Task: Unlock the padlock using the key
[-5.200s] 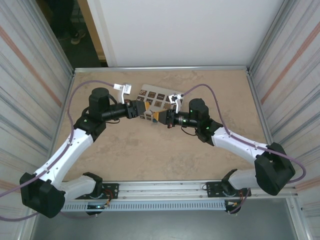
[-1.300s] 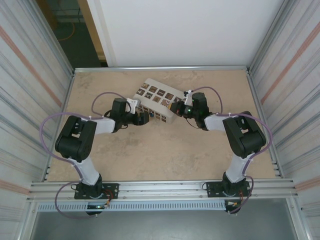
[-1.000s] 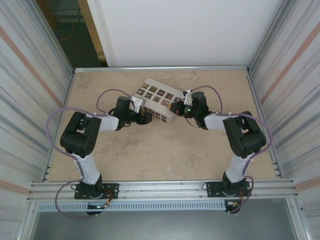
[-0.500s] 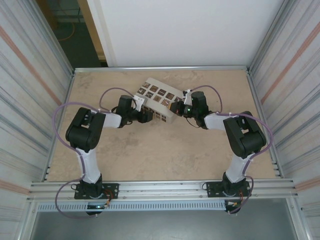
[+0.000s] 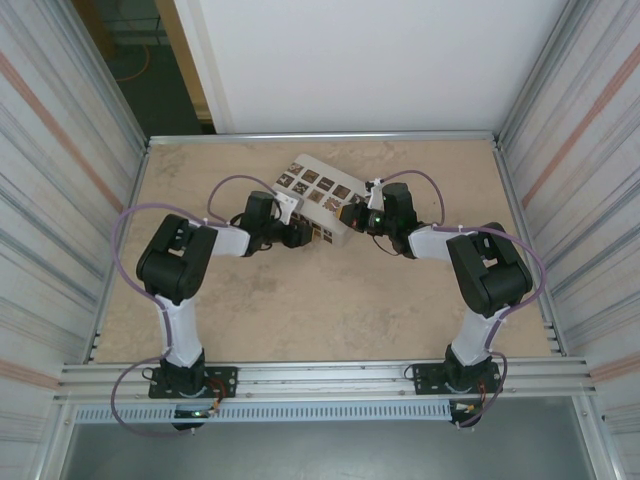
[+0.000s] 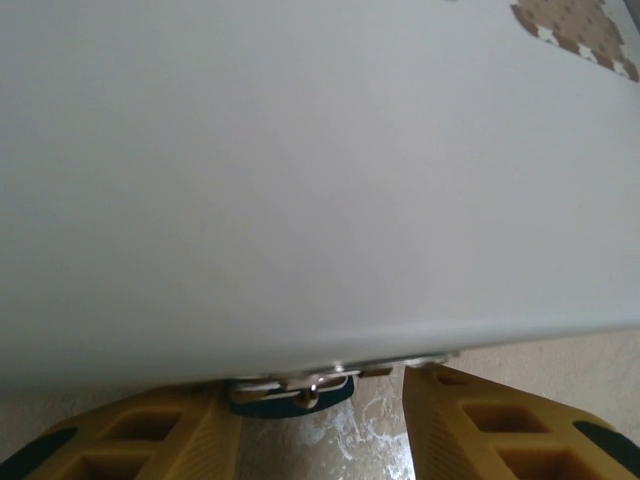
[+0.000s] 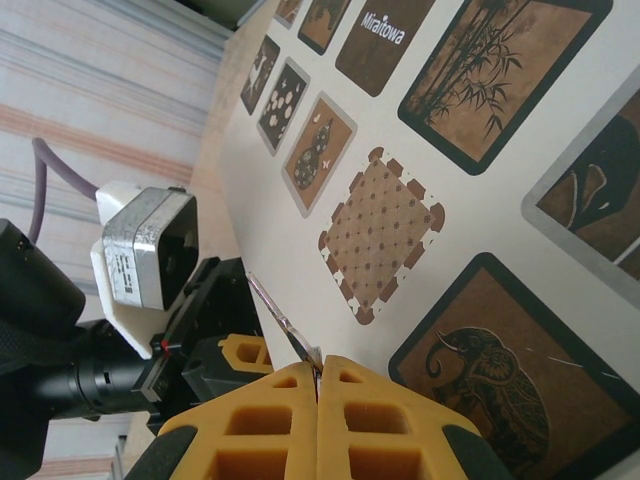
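Top view: the left gripper (image 5: pixel 303 236) and the right gripper (image 5: pixel 348 215) face each other along the near side of the white box (image 5: pixel 322 188), probably so lock and key can meet.
Left wrist: its fingers (image 6: pixel 130 440) stand apart, clamping nothing. The padlock (image 6: pixel 295 386), metal with a bluish end, lies between them at the box's foot, apparently about to be steadied.
Right wrist: the fingers are pinched tight on the key (image 7: pixel 283 322), blade pointing toward the left gripper for aiming.

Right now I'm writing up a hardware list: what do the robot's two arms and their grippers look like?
The left arm and right arm have white links with bulky black joints, and a purple cable loops along each. The left gripper and right gripper have yellow-orange plastic fingers with recessed pockets and dark patches.
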You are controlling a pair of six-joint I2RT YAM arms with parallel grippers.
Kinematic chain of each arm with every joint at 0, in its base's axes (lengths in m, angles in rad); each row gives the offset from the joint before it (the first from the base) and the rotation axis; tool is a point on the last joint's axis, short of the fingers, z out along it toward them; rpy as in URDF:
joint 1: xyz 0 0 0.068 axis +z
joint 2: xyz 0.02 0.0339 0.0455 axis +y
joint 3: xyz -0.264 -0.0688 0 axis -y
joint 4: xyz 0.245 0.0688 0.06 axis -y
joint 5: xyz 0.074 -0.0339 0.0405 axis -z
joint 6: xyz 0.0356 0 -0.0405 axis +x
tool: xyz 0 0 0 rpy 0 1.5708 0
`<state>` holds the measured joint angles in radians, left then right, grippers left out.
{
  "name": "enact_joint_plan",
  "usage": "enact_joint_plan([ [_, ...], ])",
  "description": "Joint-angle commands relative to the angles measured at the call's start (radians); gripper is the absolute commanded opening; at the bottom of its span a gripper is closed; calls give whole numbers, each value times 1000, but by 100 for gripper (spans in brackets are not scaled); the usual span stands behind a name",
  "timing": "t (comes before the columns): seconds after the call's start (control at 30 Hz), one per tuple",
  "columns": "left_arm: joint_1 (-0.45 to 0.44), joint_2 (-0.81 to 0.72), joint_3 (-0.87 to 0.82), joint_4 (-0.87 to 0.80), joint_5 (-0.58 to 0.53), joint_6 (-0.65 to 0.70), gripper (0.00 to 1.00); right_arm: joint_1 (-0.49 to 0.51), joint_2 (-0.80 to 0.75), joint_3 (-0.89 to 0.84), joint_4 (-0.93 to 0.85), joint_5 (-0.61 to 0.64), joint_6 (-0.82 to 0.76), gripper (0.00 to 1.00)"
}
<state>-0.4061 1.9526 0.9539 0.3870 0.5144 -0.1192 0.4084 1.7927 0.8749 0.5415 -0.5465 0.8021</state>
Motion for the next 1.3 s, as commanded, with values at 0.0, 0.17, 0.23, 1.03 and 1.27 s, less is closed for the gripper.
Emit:
enact_joint_plan([
  [0.0, -16, 23, 30, 16, -21, -9, 45, 15, -2, 6, -92, 14, -20, 0],
  [0.17, -19, 29, 38, 21, -53, -34, 41, 18, -4, 5, -92, 16, -20, 0],
  [0.23, -19, 31, 42, 19, -62, -39, 39, 22, -4, 6, -92, 16, -20, 0],
  [1.03, -46, -147, -12, -92, -10, -169, 23, 18, -248, 4, -288, 76, -193, 0],
  [1.27, -81, -211, 35, -273, 3, -241, 22, 59, -405, -83, -396, 205, -293, 0],
])
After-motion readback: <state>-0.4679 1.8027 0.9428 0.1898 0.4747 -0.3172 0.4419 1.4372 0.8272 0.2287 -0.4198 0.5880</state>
